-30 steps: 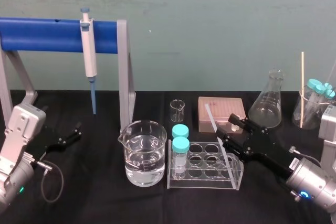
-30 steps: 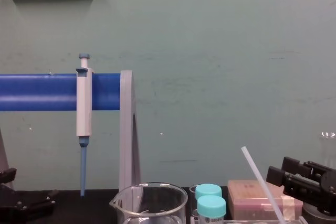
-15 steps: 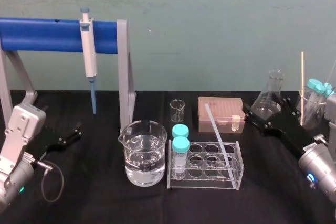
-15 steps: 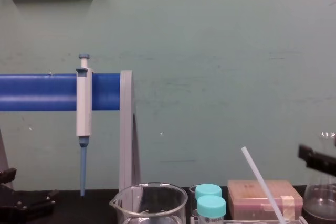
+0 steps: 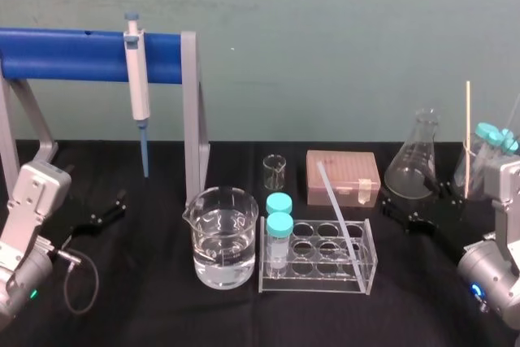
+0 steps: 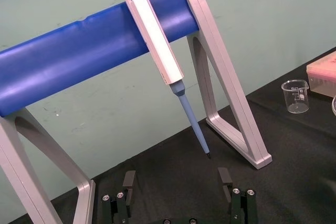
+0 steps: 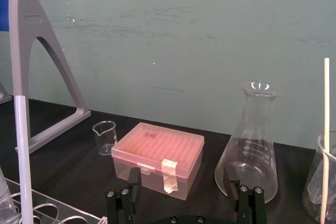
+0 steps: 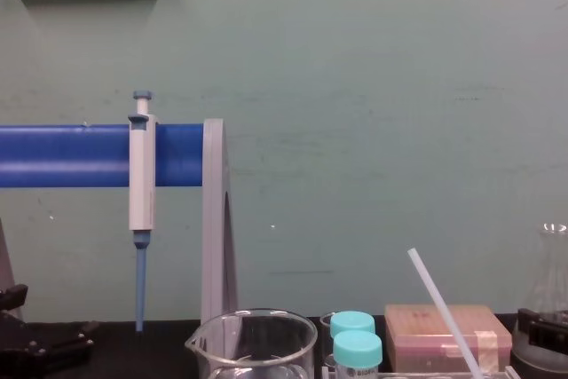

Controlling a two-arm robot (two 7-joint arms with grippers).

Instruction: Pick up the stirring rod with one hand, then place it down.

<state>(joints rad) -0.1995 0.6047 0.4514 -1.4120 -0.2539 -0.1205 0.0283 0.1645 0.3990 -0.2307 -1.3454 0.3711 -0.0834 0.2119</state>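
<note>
The stirring rod (image 5: pixel 337 217) is a thin translucent white stick that leans in the clear tube rack (image 5: pixel 313 288), its top tilted toward the pink box. It also shows in the chest view (image 8: pixel 441 303) and the right wrist view (image 7: pixel 21 145). My right gripper (image 5: pixel 416 205) sits low to the right of the rack, apart from the rod. Its black fingers (image 7: pixel 132 181) stand wide, open and empty, facing the box and flask. My left gripper (image 5: pixel 106 213) rests parked at the far left, also open (image 6: pixel 177 179).
A water-filled beaker (image 5: pixel 223 237) stands left of the rack, which holds two teal-capped tubes (image 5: pixel 279 229). Behind are a small beaker (image 5: pixel 275 171), a pink tip box (image 5: pixel 343 175) and a conical flask (image 5: pixel 412 164). A pipette (image 5: pixel 138 79) hangs on the blue stand (image 5: pixel 73 53).
My right gripper has let go of the stirring rod, opened wide and drawn back to the right. The rod stays leaning in the rack. The left arm has not moved.
</note>
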